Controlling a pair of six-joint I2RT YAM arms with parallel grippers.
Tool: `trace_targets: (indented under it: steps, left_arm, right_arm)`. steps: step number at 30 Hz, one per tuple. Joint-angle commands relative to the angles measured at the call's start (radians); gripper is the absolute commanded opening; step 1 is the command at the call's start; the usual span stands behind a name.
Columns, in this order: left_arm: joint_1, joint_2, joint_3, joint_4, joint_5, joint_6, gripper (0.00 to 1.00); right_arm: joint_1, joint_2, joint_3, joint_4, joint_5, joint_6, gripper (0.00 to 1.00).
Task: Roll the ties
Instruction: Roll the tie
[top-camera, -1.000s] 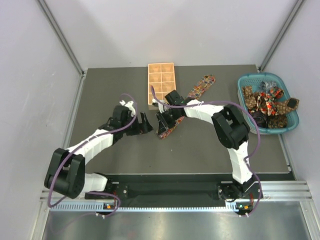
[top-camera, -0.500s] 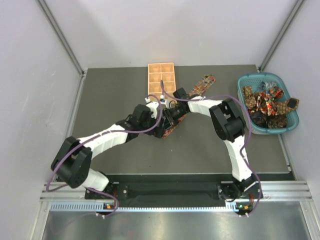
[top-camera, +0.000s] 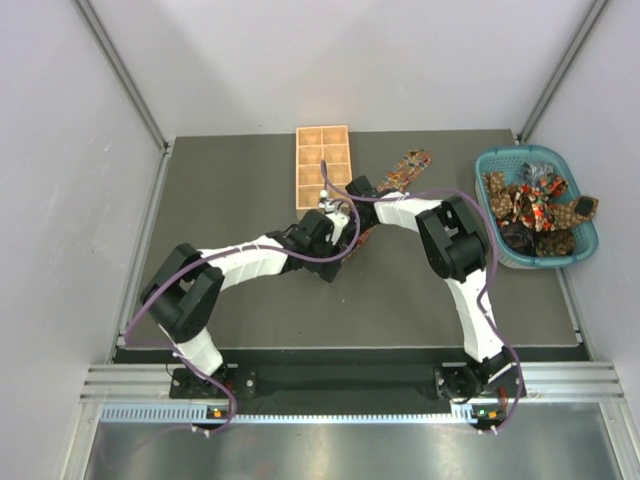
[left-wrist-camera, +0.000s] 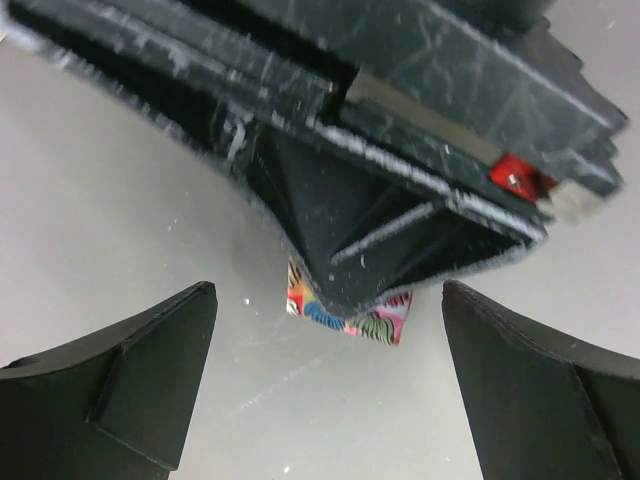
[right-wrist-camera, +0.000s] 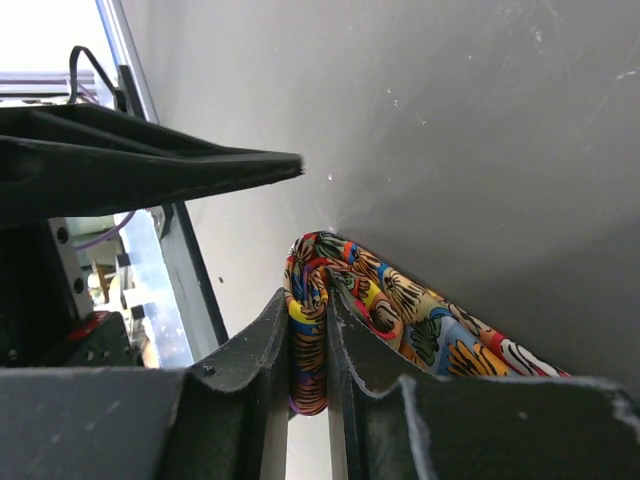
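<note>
Right pincer (right-wrist-camera: 310, 345) is clamped tight on the folded end of a long, narrow fabric necktie (right-wrist-camera: 410, 325) with a busy print in red, orange, blue and yellow. The cloth is squeezed between its two black fingers (right-wrist-camera: 240, 370) and bulges in a loop just past their tips. From that grip the necktie runs back past the pincer's wrist, lying flat on the dark grey matte table (top-camera: 240, 190), and its wider pointed end rests well behind the pincer, toward the far right. Left pincer (top-camera: 322, 245) sits right up against the right one, jaws spread wide and holding nothing. In its own wrist view the right pincer's scratched black body fills the space ahead. A small corner of the print peeps out beneath that body, between the two open fingers (left-wrist-camera: 130, 390) and touching neither. Just beyond both pincers, on the far side, stands a tan wooden tray with eight compartments (top-camera: 322, 165), close to the right pincer's wrist. Well off to the right of the pair is a teal plastic basket (top-camera: 540, 260) — inside it, a jumbled heap of more printed ties (top-camera: 525, 205), brown and red among them.
</note>
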Motion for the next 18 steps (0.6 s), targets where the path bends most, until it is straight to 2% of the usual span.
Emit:
trace_targets:
  steps: [1,6,9,16,18]
  left_arm:
    - [-0.004,0.029,0.061,-0.035,0.027,0.050,0.99]
    - [-0.004,0.075,0.078,-0.032,0.067,0.088,0.99]
    - [-0.002,0.096,0.098,-0.029,0.075,0.105,0.96]
    - [-0.004,0.154,0.128,-0.043,0.150,0.125,0.82]
    - [-0.005,0.161,0.127,-0.043,0.156,0.125,0.72]
  right_arm:
    - [-0.021,0.012,0.016,0.037,0.033,-0.042,0.02]
    - [-0.025,0.018,0.011,0.040,0.034,-0.039,0.02]
    - [-0.025,0.015,0.003,0.039,0.039,-0.039,0.02]
    - [-0.028,0.005,-0.027,0.056,0.042,-0.027,0.05]
    - [-0.029,0.001,-0.040,0.063,0.043,-0.025,0.06]
